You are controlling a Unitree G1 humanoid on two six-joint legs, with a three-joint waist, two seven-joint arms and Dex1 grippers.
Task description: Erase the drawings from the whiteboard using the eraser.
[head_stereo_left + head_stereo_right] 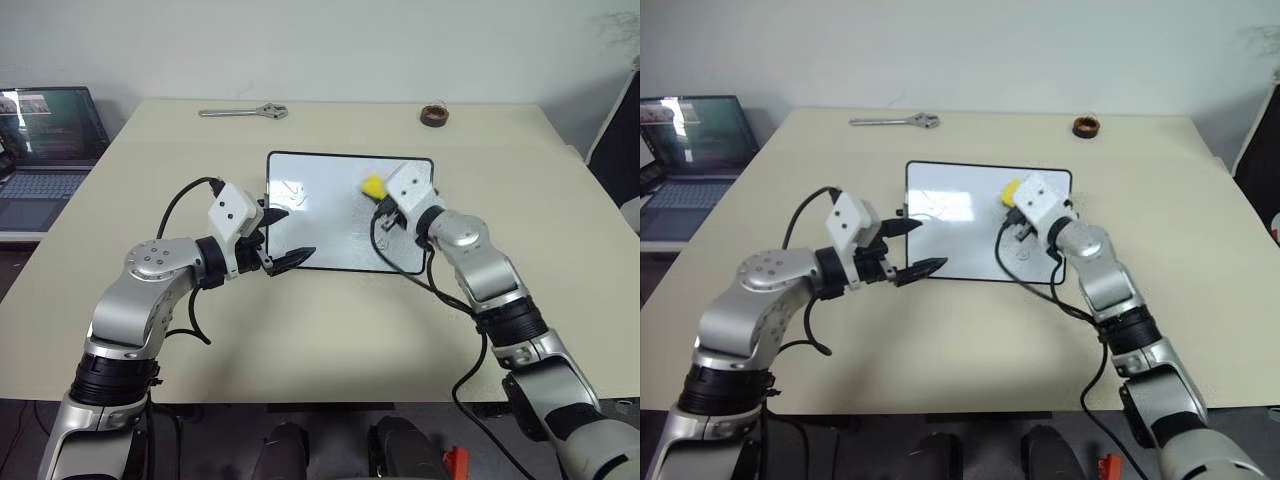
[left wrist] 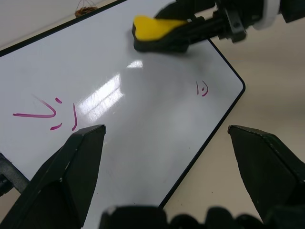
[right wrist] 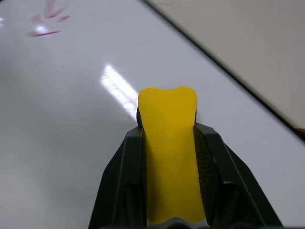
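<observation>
Currently the right gripper [image 1: 381,203] pinches the yellow eraser [image 1: 374,186] over the whiteboard [image 1: 330,235], whose drawings [image 2: 52,114] remain; the left gripper [image 1: 284,238] hovers wide apart, holding nothing, at its near-left edge.

On the beige table [image 1: 330,330] lie one glossy white rectangular whiteboard with a thin black frame [image 1: 325,235], one small yellow block eraser [image 1: 373,186], one silver metal wrench [image 1: 243,112] at the far left and one round brown tape roll [image 1: 434,115] at the far right. Two groups of pinkish-red marker drawings [image 2: 50,114] show on the board: one left, one near right. One open laptop with a lit screen [image 1: 50,140] stands left of the table.
</observation>
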